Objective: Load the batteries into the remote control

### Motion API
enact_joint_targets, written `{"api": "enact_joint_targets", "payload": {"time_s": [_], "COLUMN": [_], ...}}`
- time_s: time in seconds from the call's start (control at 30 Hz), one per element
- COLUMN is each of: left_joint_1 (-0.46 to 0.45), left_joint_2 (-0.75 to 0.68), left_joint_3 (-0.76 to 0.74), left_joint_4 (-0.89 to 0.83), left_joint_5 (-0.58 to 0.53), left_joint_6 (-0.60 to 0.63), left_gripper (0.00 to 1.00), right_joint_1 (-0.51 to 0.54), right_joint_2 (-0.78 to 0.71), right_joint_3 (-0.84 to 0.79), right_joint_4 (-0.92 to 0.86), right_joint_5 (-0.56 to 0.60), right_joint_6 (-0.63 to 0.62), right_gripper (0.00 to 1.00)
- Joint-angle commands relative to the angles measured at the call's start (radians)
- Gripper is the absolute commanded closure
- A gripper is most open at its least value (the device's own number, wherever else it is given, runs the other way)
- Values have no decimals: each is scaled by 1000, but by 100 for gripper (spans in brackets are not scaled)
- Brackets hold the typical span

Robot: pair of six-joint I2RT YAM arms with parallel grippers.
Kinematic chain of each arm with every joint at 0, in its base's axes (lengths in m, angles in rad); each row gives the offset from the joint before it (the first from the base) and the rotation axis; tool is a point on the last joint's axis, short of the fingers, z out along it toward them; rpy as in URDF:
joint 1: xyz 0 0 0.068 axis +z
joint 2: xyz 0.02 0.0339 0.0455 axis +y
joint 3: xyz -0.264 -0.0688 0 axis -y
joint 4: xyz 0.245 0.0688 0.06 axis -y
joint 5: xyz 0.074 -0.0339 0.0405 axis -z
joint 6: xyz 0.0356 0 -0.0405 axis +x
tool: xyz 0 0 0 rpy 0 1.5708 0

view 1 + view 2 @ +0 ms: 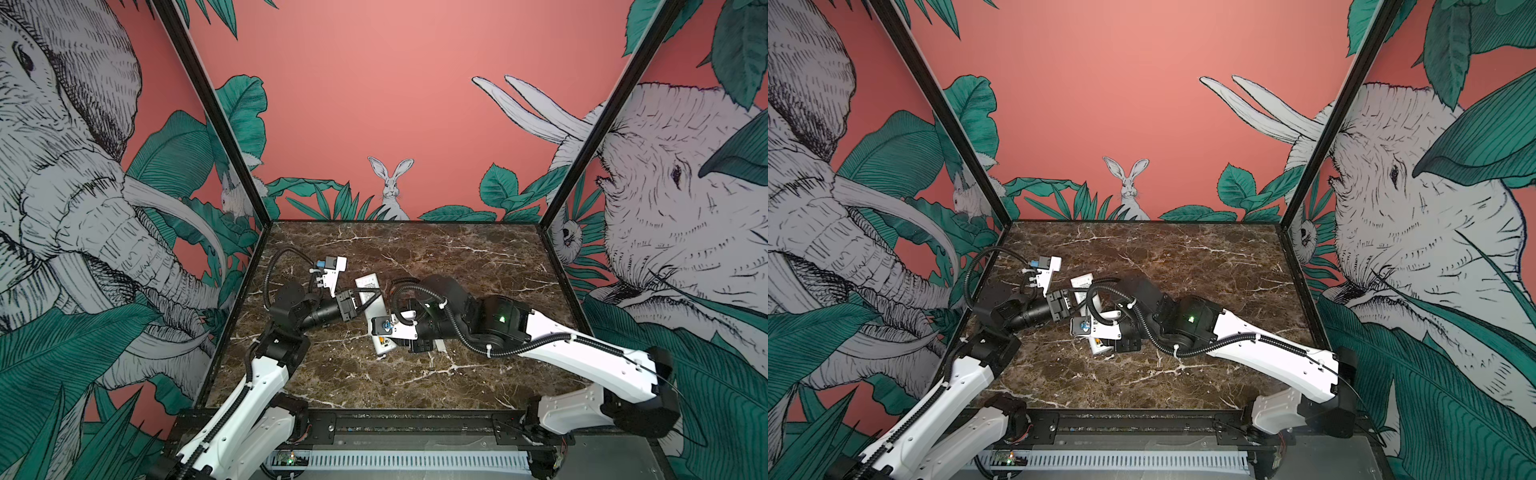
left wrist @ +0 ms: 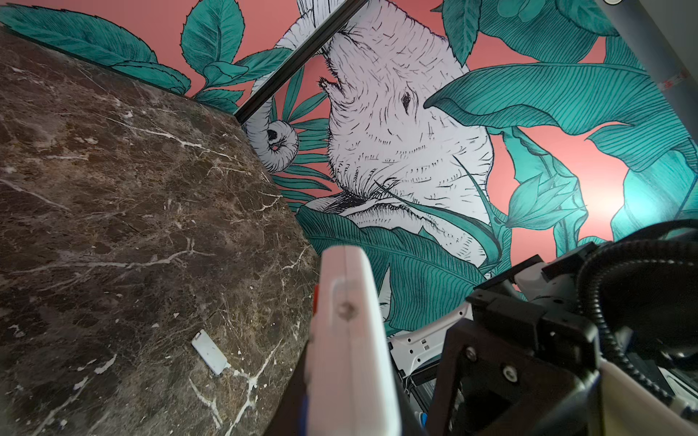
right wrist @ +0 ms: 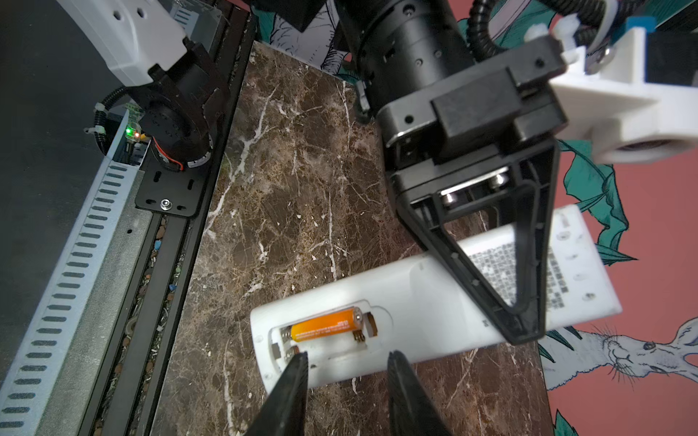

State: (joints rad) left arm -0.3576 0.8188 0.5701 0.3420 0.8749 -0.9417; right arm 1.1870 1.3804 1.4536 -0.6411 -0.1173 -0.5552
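The white remote control (image 3: pixel 415 302) lies back-up, low over the marble table (image 3: pixel 294 181), with its battery bay uncovered. One orange battery (image 3: pixel 326 326) sits in the bay's far slot, and the slot beside it holds nothing. My left gripper (image 3: pixel 523 332) is shut on the remote's middle, near its printed label. In the left wrist view the remote (image 2: pixel 351 358) shows edge-on between the jaws. My right gripper (image 3: pixel 347 356) hovers just over the bay's near edge, open, with nothing between its fingers. In both top views the remote (image 1: pixel 368 286) (image 1: pixel 1081 282) shows between the two arms.
A small white rectangular plate (image 2: pixel 209 356) lies loose on the marble. The black frame rail and slotted cable duct (image 3: pixel 75 245) run along the table's front edge. Printed walls close the other three sides.
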Motion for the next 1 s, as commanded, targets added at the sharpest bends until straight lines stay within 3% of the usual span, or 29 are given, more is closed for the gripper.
{"api": "enact_joint_targets", "payload": {"time_s": [0.0, 0.97], "left_joint_1": [-3, -3], "left_joint_2": [-10, -8], "left_joint_3": [34, 33], "left_joint_4": [14, 12], "left_joint_5": [19, 22], "left_joint_6": [6, 6], "left_gripper": [100, 100], "right_joint_1": [7, 7], "right_joint_2": [11, 49], "right_joint_3": [32, -18], "right_joint_4": [27, 92], "right_joint_5": [-18, 1], "right_joint_6": [-24, -34], "right_gripper": [66, 76]}}
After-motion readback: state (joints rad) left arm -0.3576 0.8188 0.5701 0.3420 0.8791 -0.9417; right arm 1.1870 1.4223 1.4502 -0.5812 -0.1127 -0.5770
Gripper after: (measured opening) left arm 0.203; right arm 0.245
